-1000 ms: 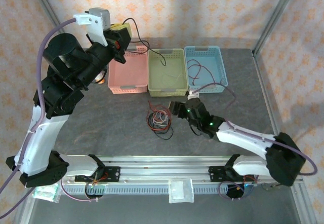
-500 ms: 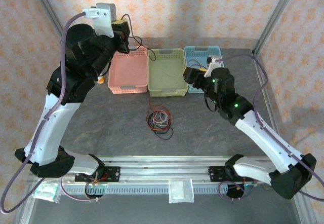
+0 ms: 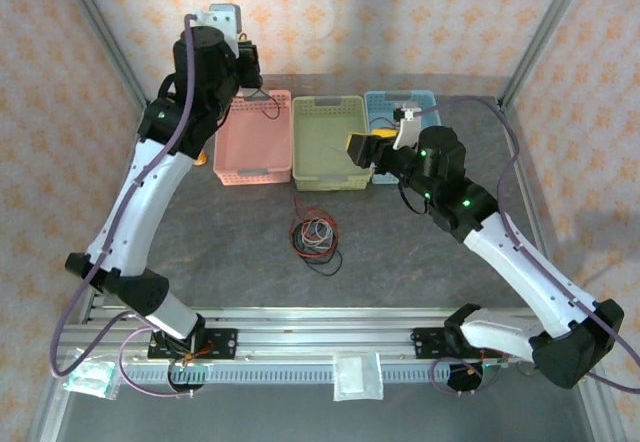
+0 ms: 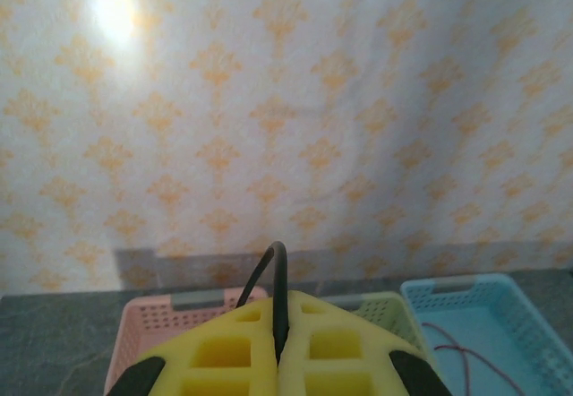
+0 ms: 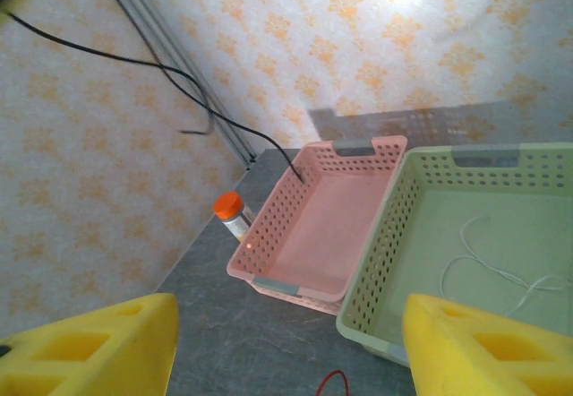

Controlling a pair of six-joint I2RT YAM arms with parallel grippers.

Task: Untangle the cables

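— Where are the cables (image 3: pixel 315 237)?
— I see them bunched on the counter (image 3: pixel 220 252), near the green basket (image 3: pixel 328 181). My left pincer (image 4: pixel 279 360) is clamped on one black cable (image 4: pixel 276 275) above the pink basket (image 3: pixel 245 173); my right pincer (image 5: pixel 286 342) hangs open, empty

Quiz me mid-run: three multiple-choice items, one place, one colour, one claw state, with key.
1. The cable tangle lies: A inside the green basket; B on the table before it; C behind it.
2. The left claw pinches a cable that is: A black; B white; C red.
3. The right claw is: A shut on cable; B shut empty; C open.
B, loops lie on bare table; A, dark strand between shut jaws; C, jaws wide apart.
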